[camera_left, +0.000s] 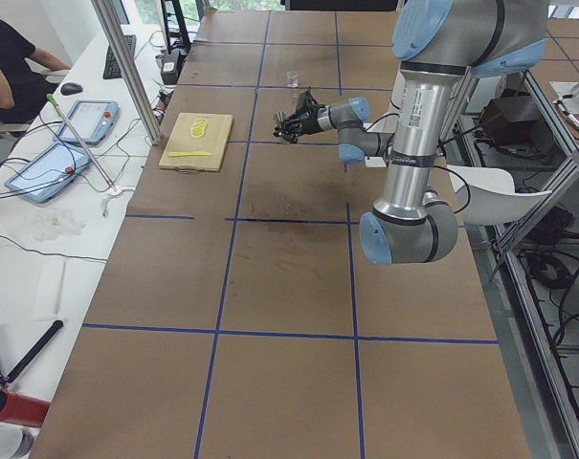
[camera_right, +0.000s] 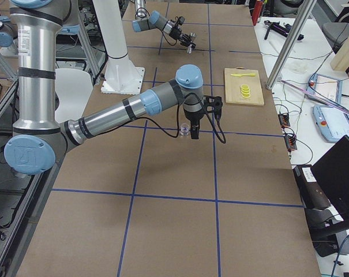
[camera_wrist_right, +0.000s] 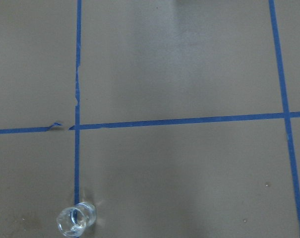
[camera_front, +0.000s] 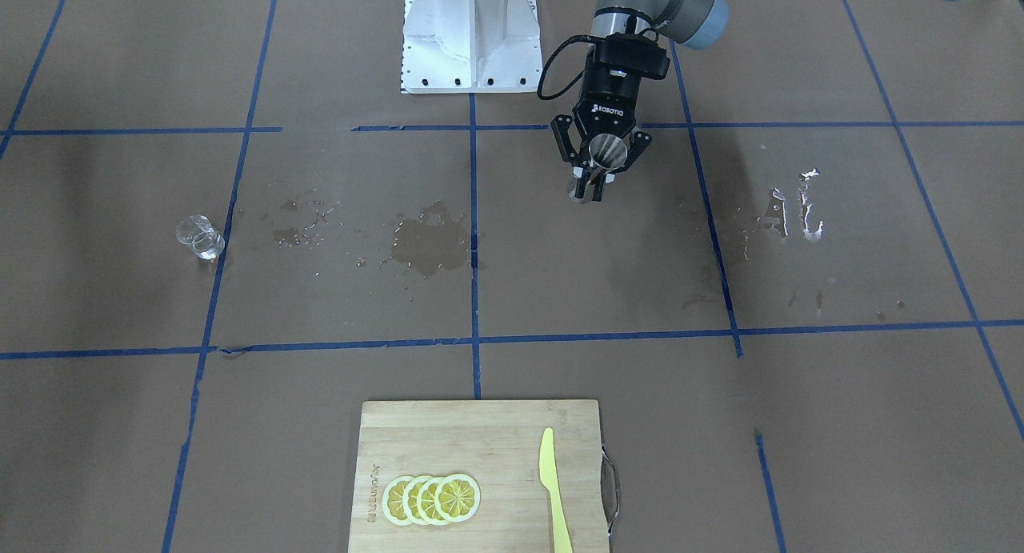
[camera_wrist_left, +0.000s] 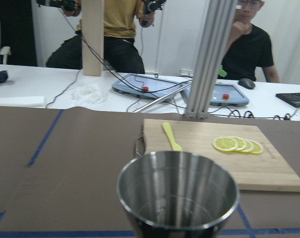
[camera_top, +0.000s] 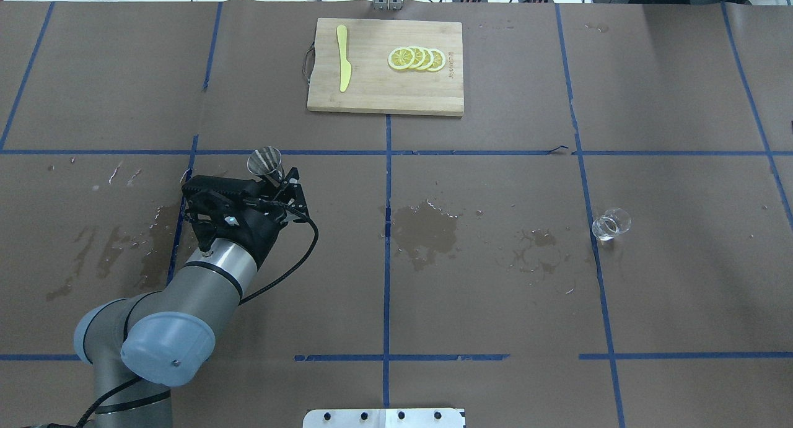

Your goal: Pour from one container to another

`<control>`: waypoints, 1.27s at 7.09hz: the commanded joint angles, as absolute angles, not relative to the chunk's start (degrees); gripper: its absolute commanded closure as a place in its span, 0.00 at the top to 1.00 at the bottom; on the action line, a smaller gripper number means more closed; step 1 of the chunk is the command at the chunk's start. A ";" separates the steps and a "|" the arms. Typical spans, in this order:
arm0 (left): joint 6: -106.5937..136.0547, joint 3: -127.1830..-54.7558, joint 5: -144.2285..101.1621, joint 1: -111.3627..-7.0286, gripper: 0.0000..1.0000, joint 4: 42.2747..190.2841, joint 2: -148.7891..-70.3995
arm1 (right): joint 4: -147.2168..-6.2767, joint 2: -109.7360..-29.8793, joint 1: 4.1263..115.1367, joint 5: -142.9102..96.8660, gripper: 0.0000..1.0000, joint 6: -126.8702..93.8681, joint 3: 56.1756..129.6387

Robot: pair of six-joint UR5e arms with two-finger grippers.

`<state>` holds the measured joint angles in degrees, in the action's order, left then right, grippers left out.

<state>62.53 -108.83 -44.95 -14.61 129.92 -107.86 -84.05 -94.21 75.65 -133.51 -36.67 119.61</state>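
My left gripper (camera_front: 594, 177) is shut on a steel cup (camera_front: 610, 149), holding it upright above the brown paper with its mouth open to the top. In the left wrist view the steel cup (camera_wrist_left: 177, 193) fills the lower middle; whether liquid lies in it I cannot tell. A small clear glass (camera_top: 611, 223) sits on a blue tape line far to the right of the cup (camera_top: 266, 160). The glass (camera_wrist_right: 75, 221) shows small at the bottom left of the right wrist view, with no fingers in sight. Only the exterior right view shows my right gripper (camera_right: 195, 134), raised near the glass (camera_right: 186, 131); it is open.
A bamboo cutting board (camera_top: 384, 93) at the far edge carries lemon slices (camera_top: 416, 58) and a yellow knife (camera_top: 343, 65). Wet patches (camera_top: 424, 227) darken the paper between cup and glass. The white robot base (camera_front: 470, 33) stands at the near side. Operators sit beyond the board.
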 commanded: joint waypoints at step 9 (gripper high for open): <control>46.49 -100.11 -56.43 -17.75 0.00 145.81 -110.30 | -48.01 -107.40 16.83 -58.62 1.00 -74.27 117.73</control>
<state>46.43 -100.36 -56.42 -17.76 145.74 -110.24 -53.09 -105.61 21.93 -68.95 -74.40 122.51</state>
